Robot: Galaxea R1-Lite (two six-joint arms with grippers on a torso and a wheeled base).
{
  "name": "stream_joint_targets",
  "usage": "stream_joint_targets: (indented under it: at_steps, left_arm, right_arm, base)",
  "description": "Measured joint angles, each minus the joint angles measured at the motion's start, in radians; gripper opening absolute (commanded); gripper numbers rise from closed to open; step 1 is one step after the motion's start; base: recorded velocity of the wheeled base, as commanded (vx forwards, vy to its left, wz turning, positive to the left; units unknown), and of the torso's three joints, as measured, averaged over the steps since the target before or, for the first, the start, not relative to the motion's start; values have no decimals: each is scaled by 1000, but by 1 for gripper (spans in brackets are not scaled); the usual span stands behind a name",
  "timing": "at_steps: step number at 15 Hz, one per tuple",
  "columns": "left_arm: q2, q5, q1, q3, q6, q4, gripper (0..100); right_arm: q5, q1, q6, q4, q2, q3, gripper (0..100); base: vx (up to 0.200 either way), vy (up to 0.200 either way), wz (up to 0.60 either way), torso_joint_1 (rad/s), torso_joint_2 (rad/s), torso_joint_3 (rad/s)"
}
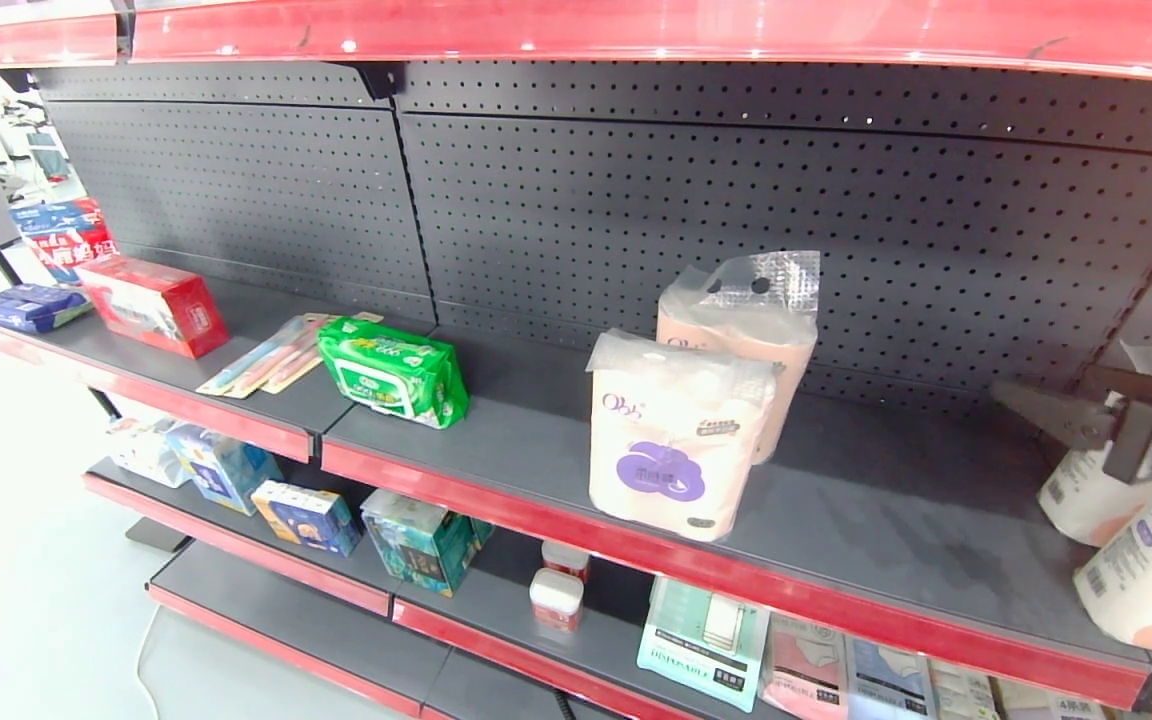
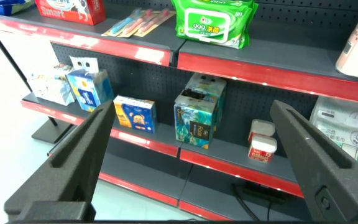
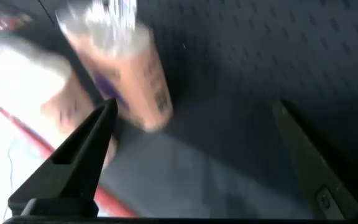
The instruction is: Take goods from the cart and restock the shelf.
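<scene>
On the middle shelf, two packs of toilet rolls stand upright and close together: the front pack near the red edge, the rear pack just behind it, by the perforated back wall. Two more roll packs sit at the far right end of the same board, though whether they touch each other is hard to judge at the picture's edge.

The right claw hangs over the bare shelf board at that right end, just above those packs. Its fingers are spread wide and hold nothing. The upright packs show blurred beyond its fingers.

The left claw is low in front of the shelving, also spread apart and empty, facing the lower shelf. A dark patterned box and two small red-and-white jars stand there.

Farther left on the middle shelf lie a green wipes pack, a few toothbrushes, a red box and a blue pack.
</scene>
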Motion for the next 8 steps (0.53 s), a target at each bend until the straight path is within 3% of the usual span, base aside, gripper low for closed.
stream_joint_targets:
  at_steps: [4, 8]
  left_arm:
    - [0, 0, 1, 0, 0, 0, 100]
    - [0, 0, 1, 0, 0, 0, 100]
  right_arm:
    - [-153, -28, -99, 142, -355, 190, 100]
    - [-221, -45, -125, 224, -720, 382, 100]
  base:
    - [0, 0, 0, 0, 0, 0]
    - [0, 0, 0, 0, 0, 0]
